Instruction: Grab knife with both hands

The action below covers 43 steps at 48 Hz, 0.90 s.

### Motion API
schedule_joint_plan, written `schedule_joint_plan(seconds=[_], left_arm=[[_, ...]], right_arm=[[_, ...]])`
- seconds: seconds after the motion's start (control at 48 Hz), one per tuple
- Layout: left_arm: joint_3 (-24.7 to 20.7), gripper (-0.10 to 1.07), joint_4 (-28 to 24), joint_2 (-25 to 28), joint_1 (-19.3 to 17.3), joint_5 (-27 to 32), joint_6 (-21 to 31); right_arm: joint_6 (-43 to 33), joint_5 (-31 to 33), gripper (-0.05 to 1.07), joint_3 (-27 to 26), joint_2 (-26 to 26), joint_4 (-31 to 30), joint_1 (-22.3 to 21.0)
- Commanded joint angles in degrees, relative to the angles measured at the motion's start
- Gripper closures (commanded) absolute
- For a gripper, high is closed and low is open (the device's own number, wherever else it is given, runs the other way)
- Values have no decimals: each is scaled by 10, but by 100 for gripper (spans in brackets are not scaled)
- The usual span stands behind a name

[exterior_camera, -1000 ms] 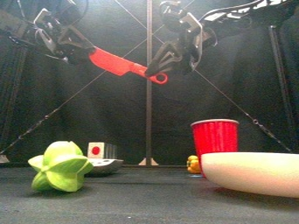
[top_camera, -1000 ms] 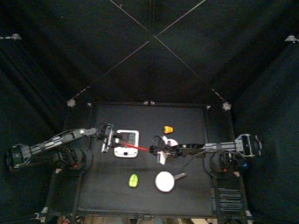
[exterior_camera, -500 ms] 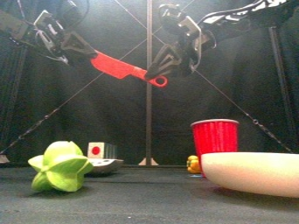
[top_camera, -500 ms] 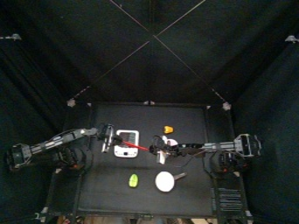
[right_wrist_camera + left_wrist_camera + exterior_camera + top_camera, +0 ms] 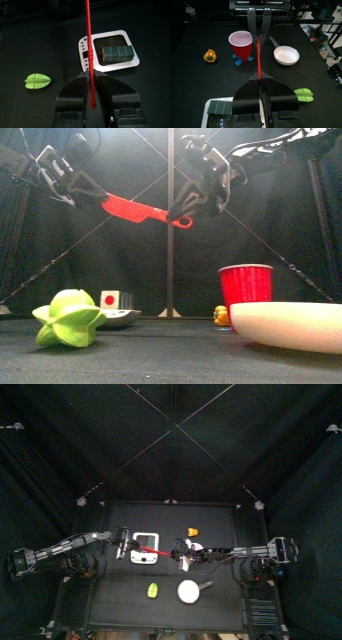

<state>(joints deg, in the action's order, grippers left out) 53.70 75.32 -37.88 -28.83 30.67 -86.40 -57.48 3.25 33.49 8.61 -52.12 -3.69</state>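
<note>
**Red knife held in the air between two grippers**

Top view: the slender all-red toy knife lies as a thin line between the left gripper and the right gripper, above the small black table. A white rectangular device, a small orange object, a white bowl and a green star-shaped toy sit below.

Front view: only here is the height plain. The knife hangs well above the table, tilted, the left gripper clenched on its blade end, the right gripper around the ringed handle end. A red plastic cup stands behind the bowl; the block on the device shows a red mark, no readable writing.

Left wrist view: the jaws grasp the knife, which runs straight out between the cup and the bowl.

Right wrist view: the knife passes between the jaws; whether they press it or stand slightly off, I cannot tell. The device carries a dark block.
</note>
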Motion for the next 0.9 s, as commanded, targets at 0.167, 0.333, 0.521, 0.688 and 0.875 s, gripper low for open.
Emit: schedule_joint_plan(seconds=[0.167,0.333,0.521,0.688,0.875], left_arm=[[25,70,-5,-32,13,-113,-4],[43,70,-33,-50,43,-115,-3],[65,70,-29,-63,51,-147,-2],[76,70,-26,-67,58,-189,-1],[76,70,-21,-67,83,-220,0]], right_arm=[[-2,-1,13,-16,13,33,-1],[-4,3,6,-24,18,61,-6],[-5,76,6,-60,22,194,-9],[11,236,6,-121,3,322,-25],[105,384,7,-219,-39,348,-51]])
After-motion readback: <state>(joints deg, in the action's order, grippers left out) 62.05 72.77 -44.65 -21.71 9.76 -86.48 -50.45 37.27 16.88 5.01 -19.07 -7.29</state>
